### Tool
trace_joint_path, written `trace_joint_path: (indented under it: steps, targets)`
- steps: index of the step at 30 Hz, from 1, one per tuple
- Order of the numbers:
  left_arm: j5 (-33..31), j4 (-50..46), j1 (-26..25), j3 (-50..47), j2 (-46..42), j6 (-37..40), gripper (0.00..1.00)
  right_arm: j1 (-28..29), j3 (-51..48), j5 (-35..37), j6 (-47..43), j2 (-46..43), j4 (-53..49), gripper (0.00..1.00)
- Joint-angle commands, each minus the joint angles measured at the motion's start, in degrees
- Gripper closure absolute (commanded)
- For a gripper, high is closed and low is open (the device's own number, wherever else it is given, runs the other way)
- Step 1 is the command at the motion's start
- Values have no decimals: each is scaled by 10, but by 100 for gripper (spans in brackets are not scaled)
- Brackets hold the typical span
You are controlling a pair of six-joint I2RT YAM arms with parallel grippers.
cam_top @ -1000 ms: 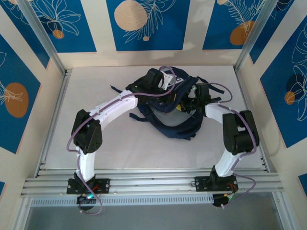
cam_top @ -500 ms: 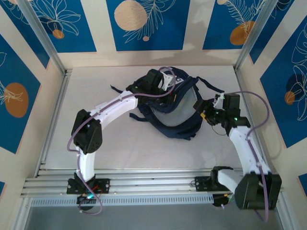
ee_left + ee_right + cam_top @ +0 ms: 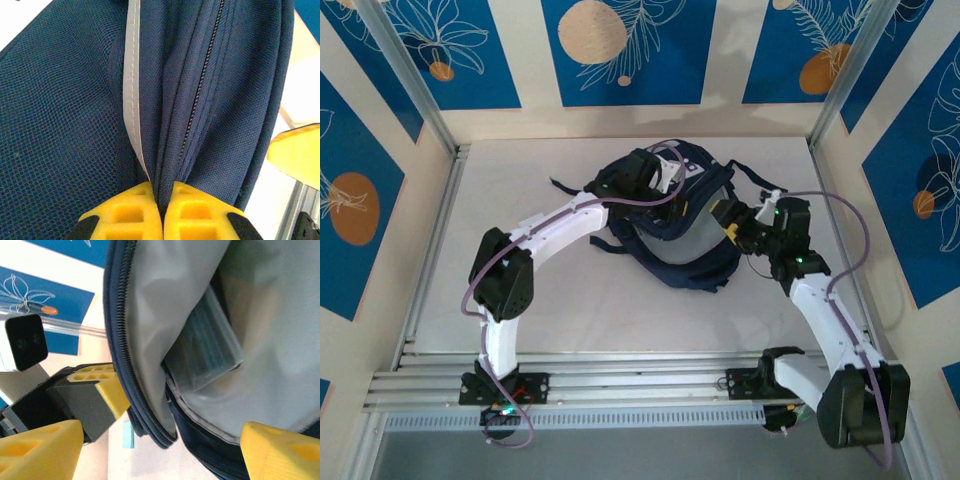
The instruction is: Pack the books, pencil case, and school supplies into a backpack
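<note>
**Left gripper** [image 3: 162,207]: jaws closed. At bottom centre of the left wrist view, the two yellow fingertips pinch a fold of the backpack [image 3: 75,125]. The fold carries the zip [image 3: 200,95] and, just left of it, the pale grey stripe [image 3: 131,90]. Both run from the pinch up to the top of the frame. Navy mesh fabric covers the left half.

In the top view, we see the left gripper [image 3: 655,172] at the upper edge of the backpack [image 3: 695,272], in the upper centre of the frame. In the right wrist view, the left gripper [image 3: 117,397] sits at centre left, clamped on the navy rim.

**Right gripper** [image 3: 160,455]: jaws spread wide. One yellow fingertip sits in each lower corner of the right wrist view, and nothing is clamped between them. Between and above them is the mouth of the backpack [image 3: 117,340], held agape, with the pale lining [image 3: 165,300] exposed.

**Inside:** a whitish, partly clear piece [image 3: 210,350] lies tilted against the lining, centre right (something bluish shows through it; we cannot tell what).

In the top view, the right gripper [image 3: 725,220] sits at the right side of the backpack, at its opening.

**Backpack:** it lies on the white table [image 3: 570,300], in the upper centre of the frame, between the two arms.
</note>
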Motion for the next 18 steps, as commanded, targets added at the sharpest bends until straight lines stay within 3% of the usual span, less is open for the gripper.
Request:
trace_joint_path:
  steps: [1,4,9,10,13,14,16,18]
  targets:
    - [48,44,-10,-4,-12,-12,100,30,19,35,18,29,86,20]
    - [50,43,-10,-13,-16,-13,100,43,32,57,18,71,104,28]
    - [49,49,-10,-37,-34,-11,100,45,39,55,32,127,147,81]
    - [48,49,-9,-42,-39,-9,93,44,40,47,30,131,158,97]
    - [37,53,4,-71,-62,-10,48,43,45,49,28,128,143,100]
    - [31,59,10,-87,-72,-12,38,42,47,51,26,123,135,100]
    - [19,75,25,-124,-92,-14,27,41,47,56,23,114,122,100]
    - [11,95,44,-163,-110,-26,26,40,48,56,22,106,113,100]
